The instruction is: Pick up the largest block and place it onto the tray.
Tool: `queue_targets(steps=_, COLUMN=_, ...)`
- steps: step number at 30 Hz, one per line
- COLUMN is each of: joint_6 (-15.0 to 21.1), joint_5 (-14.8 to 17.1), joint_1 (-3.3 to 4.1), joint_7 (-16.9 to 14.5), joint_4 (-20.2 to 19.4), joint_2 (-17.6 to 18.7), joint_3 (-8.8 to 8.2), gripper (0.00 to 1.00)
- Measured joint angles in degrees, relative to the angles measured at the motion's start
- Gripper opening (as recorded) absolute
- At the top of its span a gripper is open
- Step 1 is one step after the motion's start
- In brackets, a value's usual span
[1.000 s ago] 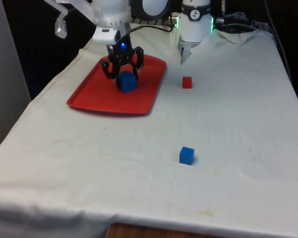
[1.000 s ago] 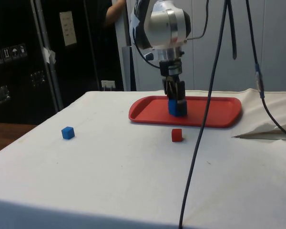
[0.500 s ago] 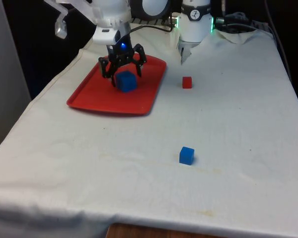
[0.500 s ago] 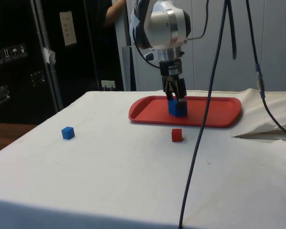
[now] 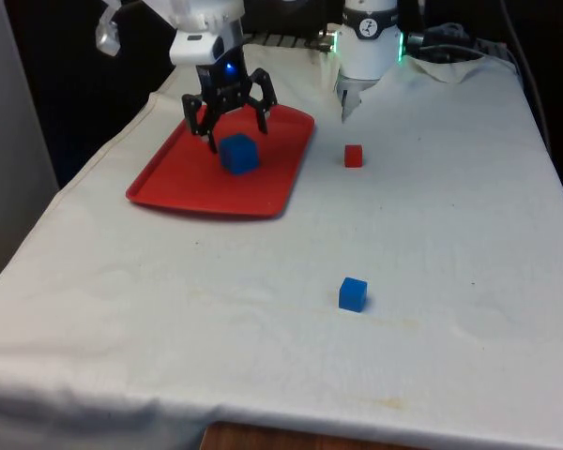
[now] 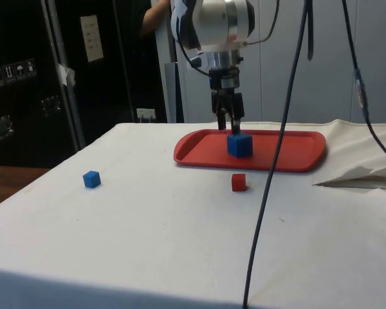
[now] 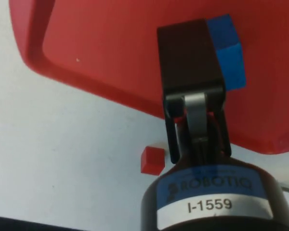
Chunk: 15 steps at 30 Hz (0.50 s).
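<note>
The largest block, a blue cube, rests on the red tray at the far end on the front view's left. My gripper hangs just above it, open, its fingers spread wide and clear of the cube. From the side, the gripper stands a little over the blue cube on the tray. In the wrist view a black finger partly covers the blue cube lying on the tray.
A small red block lies on the cloth beside the tray on the front view's right. A small blue block sits nearer the table's front edge. In the side view a dark cable hangs in front and a person's arm shows behind.
The gripper opened off the large blue block and rose a little. The block stays on the tray where it was set.
</note>
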Motion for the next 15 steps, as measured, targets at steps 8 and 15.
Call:
queue_targets(steps=8, joint_6=0.0, joint_5=-3.9, joint_1=0.06, joint_7=2.2, joint_4=0.2, joint_2=-4.2, joint_3=-0.40, gripper=1.00)
queue_targets(steps=15, joint_6=0.0, joint_5=-6.5, joint_1=0.11, joint_7=3.6, joint_4=0.4, joint_2=-7.2, joint_3=-0.63, gripper=1.00)
